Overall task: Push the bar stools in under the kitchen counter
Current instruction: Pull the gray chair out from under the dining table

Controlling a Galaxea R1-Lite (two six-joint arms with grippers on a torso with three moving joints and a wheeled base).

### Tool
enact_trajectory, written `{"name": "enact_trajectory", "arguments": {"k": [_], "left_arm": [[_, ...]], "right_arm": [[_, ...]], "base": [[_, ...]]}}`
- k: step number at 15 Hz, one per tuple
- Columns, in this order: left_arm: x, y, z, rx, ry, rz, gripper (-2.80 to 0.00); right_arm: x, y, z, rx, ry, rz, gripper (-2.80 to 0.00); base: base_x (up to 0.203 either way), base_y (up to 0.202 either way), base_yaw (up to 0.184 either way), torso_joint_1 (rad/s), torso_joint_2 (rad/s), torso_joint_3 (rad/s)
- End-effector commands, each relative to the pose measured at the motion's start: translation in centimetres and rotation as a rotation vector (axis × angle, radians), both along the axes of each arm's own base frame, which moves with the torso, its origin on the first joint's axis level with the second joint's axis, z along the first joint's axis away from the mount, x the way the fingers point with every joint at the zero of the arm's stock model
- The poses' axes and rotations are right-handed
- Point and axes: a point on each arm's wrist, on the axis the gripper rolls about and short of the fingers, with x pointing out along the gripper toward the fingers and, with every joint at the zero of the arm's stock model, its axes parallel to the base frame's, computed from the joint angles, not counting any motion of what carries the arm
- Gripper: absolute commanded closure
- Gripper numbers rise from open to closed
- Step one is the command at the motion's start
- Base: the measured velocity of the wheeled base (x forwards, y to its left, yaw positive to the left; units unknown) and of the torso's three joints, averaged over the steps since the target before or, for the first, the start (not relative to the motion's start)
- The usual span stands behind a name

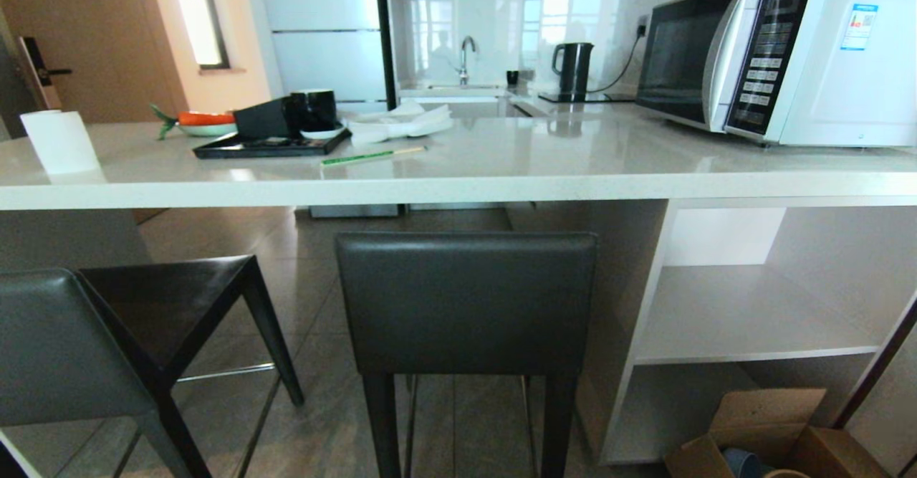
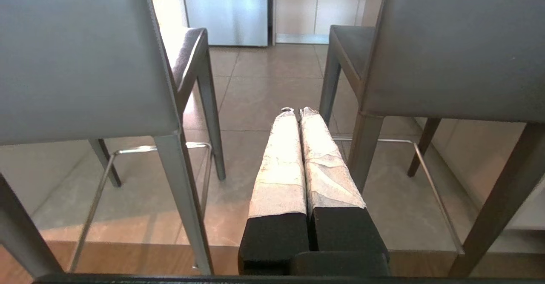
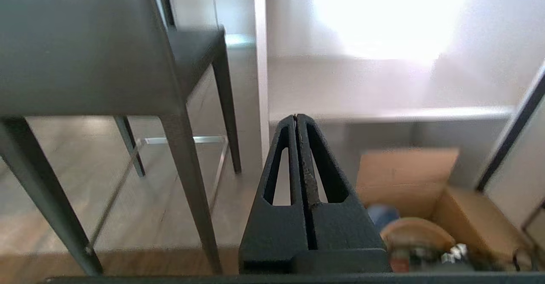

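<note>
Left gripper [image 2: 296,113], seen only in its wrist cam: fingers [image 2: 279,164] pressed together, wrapped in pale tape, holding nothing, pointing fwd at the gap betw. the two bar stools. Left stool [image 2: 81,58] stands just to one side of the tips, right stool [image 2: 460,45] just to the other; both backrests are farther from the cam than the fingertips, seats beyond. Chrome footrest bars [image 2: 157,148] sit low on either side of the fingers. No contact w/ either stool.

Right gripper [image 3: 296,118]: black fingers closed tight, empty. The right stool's backrest [image 3: 81,41] is off to its side, one leg close by, not touching. Past the tips: the white side panel [image 3: 260,84] of the kitchen counter [image 1: 458,170] and the open shelving [image 1: 745,320].

Containers: cardboard box [image 3: 425,186], flaps open, on the floor in the lowest shelf bay, just beside and below the right gripper; inside, a blue item and a round tan item, details too blurred to tell. Shelf above it looks bare.

Head cam: neither arm visible. Right stool [image 1: 466,299] faces the counter squarely, backrest below the slab edge, seat hidden behind it. Left stool [image 1: 122,335] is turned at an angle, seat partly out from under the slab.

On the counter: black tray [image 1: 269,147] w/ dark cups, a small dish w/ a carrot [image 1: 204,118], paper roll [image 1: 61,141], microwave [image 1: 781,51], kettle [image 1: 573,66].
</note>
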Motion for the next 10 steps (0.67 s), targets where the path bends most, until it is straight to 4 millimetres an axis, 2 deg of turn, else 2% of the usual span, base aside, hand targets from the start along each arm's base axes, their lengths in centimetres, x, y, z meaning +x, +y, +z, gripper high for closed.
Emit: {"name": "enact_trajectory", "arguments": {"k": [1,3,6,8,10], "left_arm": [[0.0,0.0,-0.1,0.02,-0.002,-0.001,0.0],[-0.5,-0.2,1.8,0.005,-0.058,-0.077,0.0],[-1.9,-0.6,5.4,-0.042,-0.003,-0.263,0.0],[-1.2,-0.7,7.2,-0.062,0.07,-0.333,0.0],[0.1,-0.7,9.3,-0.103,0.124,-0.364,0.0]], "right_arm": [[-0.2,0.0,0.9,-0.001,-0.019,0.011,0.0],[-0.1,0.1,2.5,-0.002,-0.012,0.06,0.0],[1.2,0.3,5.5,0.015,0.057,0.122,0.0],[2.4,0.4,8.1,0.061,0.088,0.182,0.0],[4.2,0.5,9.7,0.1,0.154,0.242,0.0]], "base": [[0.0,0.0,0.0,0.0,0.0,0.0],[0.0,0.0,0.0,0.0,0.0,0.0],[0.0,0.0,0.0,0.0,0.0,0.0],[0.0,0.0,0.0,0.0,0.0,0.0],[0.0,0.0,0.0,0.0,0.0,0.0]]}}
